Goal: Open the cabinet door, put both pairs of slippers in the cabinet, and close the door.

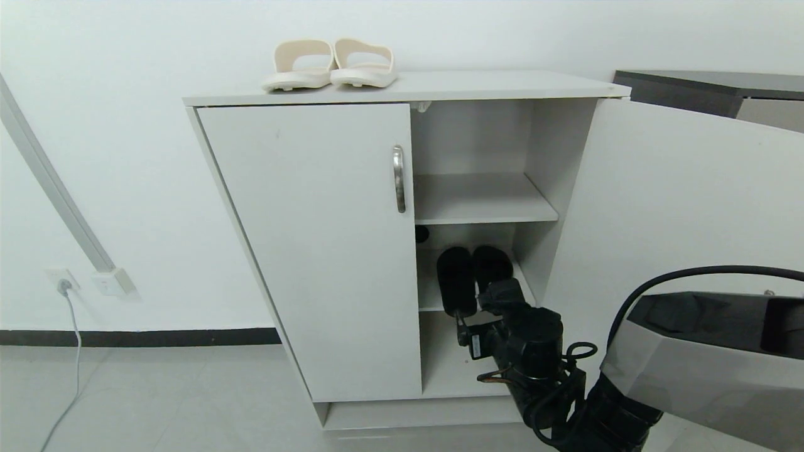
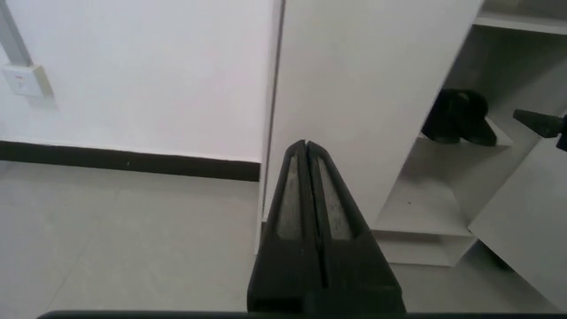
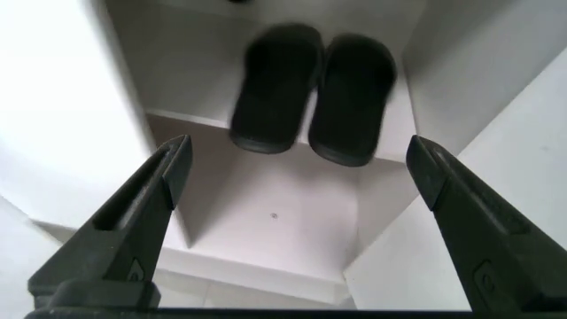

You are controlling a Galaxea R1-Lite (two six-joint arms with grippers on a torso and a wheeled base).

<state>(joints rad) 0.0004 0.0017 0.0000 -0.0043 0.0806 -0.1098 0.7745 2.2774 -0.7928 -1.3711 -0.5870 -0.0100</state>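
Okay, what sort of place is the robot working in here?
Probably a home entryway or hallway, or a mock-up of one: a white shoe cabinet against a plain wall, beige slippers on its top, black slippers on a shelf inside, and a wall socket low down.

Right arm (image 1: 546, 364): lower right of the head frame, stretched forward toward frame centre, black wrist wrapped in cables.
Right tool (image 3: 299, 146): both fingers spread wide apart, gripping nothing.
Left tool (image 2: 306, 159): fingers pressed flat together, tips meeting, empty.
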